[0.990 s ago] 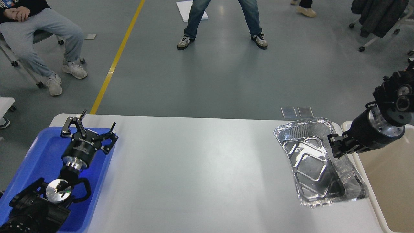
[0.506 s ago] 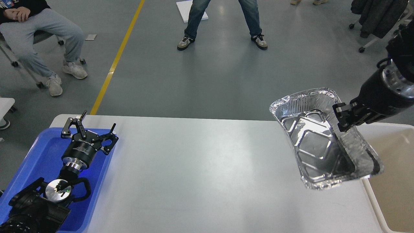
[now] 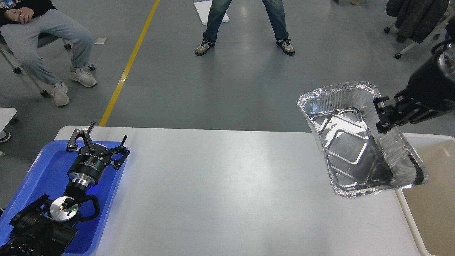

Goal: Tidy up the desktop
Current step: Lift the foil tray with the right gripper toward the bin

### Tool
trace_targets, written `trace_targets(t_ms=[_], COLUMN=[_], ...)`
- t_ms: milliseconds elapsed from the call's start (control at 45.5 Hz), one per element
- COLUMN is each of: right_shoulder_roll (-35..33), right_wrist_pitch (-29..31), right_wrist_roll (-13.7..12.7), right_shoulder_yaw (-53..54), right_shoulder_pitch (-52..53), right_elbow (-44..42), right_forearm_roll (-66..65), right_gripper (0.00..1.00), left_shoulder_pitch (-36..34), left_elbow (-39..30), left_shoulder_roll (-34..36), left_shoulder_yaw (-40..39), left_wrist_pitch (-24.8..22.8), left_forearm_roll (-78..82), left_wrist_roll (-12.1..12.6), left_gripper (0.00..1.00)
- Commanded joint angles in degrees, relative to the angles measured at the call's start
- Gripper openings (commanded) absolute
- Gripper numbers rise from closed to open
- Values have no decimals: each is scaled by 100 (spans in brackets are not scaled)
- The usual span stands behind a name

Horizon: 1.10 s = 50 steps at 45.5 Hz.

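Desktop (image 3: 227, 192) filled the lower frame; my right gripper (image 3: 385, 115), upper right, clamped a tilted foil pan (image 3: 350, 142) by its rim; my left gripper (image 3: 97, 140) hung spread over the blue tray (image 3: 35, 170), lower left.

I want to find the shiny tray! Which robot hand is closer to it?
Right. The right gripper is clamped on the right rim of the foil tray, holding it tilted above the desktop. The left gripper sits open over the blue tray, far across the desktop.
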Motion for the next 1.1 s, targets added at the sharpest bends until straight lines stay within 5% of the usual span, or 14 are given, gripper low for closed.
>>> trace_targets(t_ms=[0,352,1078], right_shoulder_roll=[-492,-2092,-2866], right_wrist_pitch=[-382,-1199,-2334], right_wrist_roll=[9,0,53], right_shoulder_yaw=[55,1584,2252], right_shoulder_pitch=[-794,-3148,-5513], right_elbow=[-172,-1138,-2984], right_forearm_roll=[257,293,2761], right_gripper=[0,0,0], left_shoulder_pitch=[0,0,0], left_elbow=[7,7,7], left_shoulder_roll=[0,0,0], left_shoulder_yaw=[-1,8,8], left_wrist_pitch=[0,0,0], left_forearm_roll=[0,0,-9], left_wrist_roll=[-1,-1,-10], left_gripper=[100,100,100])
